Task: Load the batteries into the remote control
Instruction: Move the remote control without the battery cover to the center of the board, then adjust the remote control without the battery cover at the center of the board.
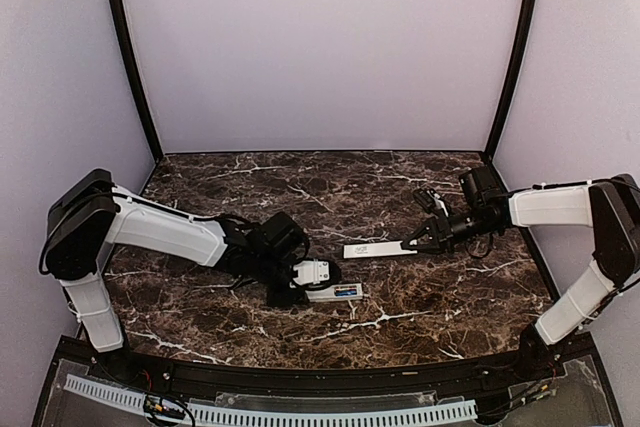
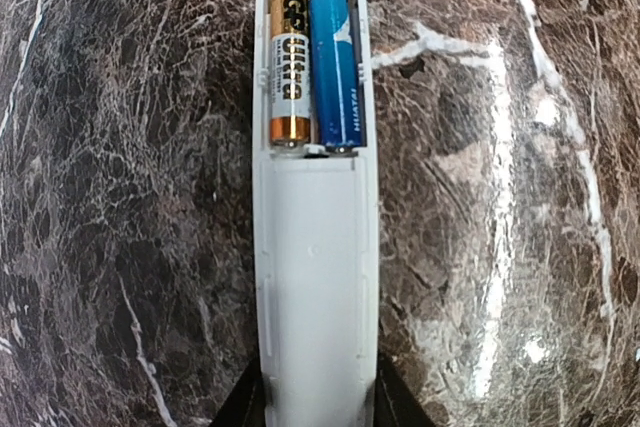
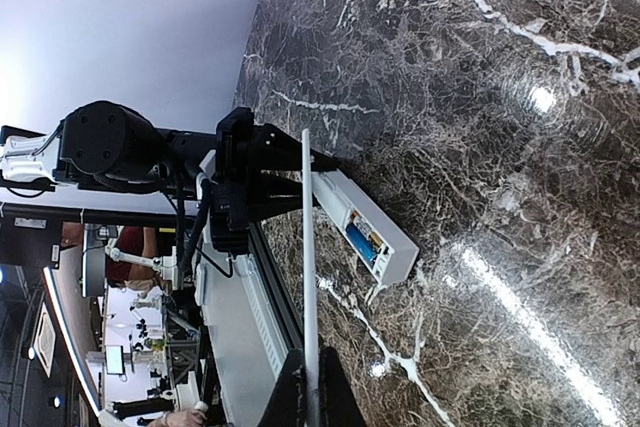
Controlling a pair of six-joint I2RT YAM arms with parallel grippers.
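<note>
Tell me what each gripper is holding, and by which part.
Left gripper clamps the remote control by the end away from the batteries. Right gripper pinches the thin white cover by one end.

- Your overhead view is bright and even, lit from above. The pale walls [image 1: 320,47] wash out, and only a soft shadow hugs the left arm [image 1: 160,232].
- The dark marble table [image 1: 420,307] shows little glare there.
- Your left wrist view is sharp. Print on the batteries [image 2: 335,67] reads clearly, the remote control [image 2: 315,277] looks slightly overexposed, and glare streaks run down the right.
- Your right wrist view has hot spots on the right, blown-out white at upper left and a dim, soft lower left. The cover [image 3: 308,247] stays crisp.
</note>
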